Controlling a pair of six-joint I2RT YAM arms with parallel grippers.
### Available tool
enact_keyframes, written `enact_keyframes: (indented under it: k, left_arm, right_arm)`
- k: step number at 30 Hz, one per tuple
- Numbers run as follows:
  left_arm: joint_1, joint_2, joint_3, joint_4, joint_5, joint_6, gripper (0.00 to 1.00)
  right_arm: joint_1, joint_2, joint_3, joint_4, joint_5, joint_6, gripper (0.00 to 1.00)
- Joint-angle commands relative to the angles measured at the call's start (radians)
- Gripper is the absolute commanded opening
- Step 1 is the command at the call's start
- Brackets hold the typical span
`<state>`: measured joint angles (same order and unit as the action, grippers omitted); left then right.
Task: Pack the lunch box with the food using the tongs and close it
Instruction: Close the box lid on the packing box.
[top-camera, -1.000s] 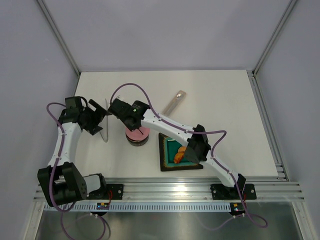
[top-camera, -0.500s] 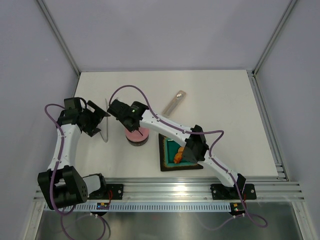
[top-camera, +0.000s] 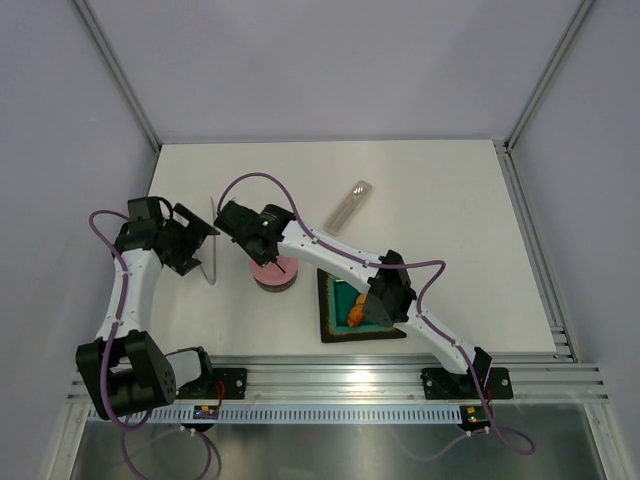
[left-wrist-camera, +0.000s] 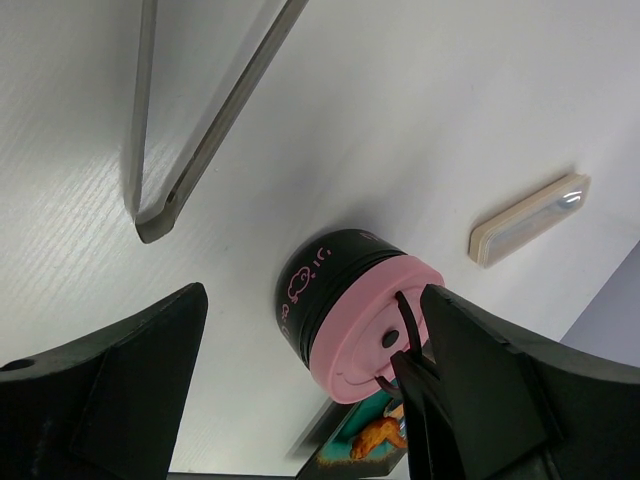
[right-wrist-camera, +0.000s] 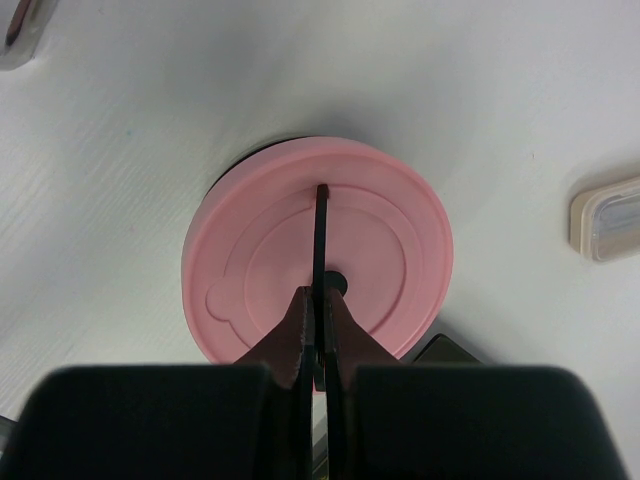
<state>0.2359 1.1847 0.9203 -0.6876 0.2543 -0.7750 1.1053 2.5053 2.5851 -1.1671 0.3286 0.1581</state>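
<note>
The lunch box is a small round black tin with pink markings, standing left of the plate. Its pink lid sits on top. My right gripper hangs straight above and is shut on the lid's thin black handle. The tongs lie flat on the table, their joined end toward the tin. Just left of the tongs, my left gripper stands open and holds nothing. Orange food lies on the plate.
A square teal plate with a dark rim lies right of the tin, under the right forearm. A short flat beige case with a clear lid lies farther back; it also shows in the left wrist view. Walls bound the table on three sides.
The left gripper has hardly moved. The right gripper, still shut on the lid's handle, has stayed almost still over the tin.
</note>
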Motion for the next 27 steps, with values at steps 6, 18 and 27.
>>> enact_keyframes:
  k: [6,18,27]
  left_arm:
    - [0.006,-0.003,-0.023,0.033,-0.001,0.014,0.92]
    - [0.006,-0.017,-0.024,0.031,0.0,0.013,0.92]
    - [0.006,-0.037,-0.026,0.023,-0.004,0.016,0.92]
  right_arm:
    - [0.011,0.038,0.03,0.012,-0.02,-0.02,0.0]
    - [0.028,0.032,-0.016,0.024,-0.039,-0.025,0.01]
    - [0.027,-0.049,-0.071,0.084,-0.036,-0.015,0.33]
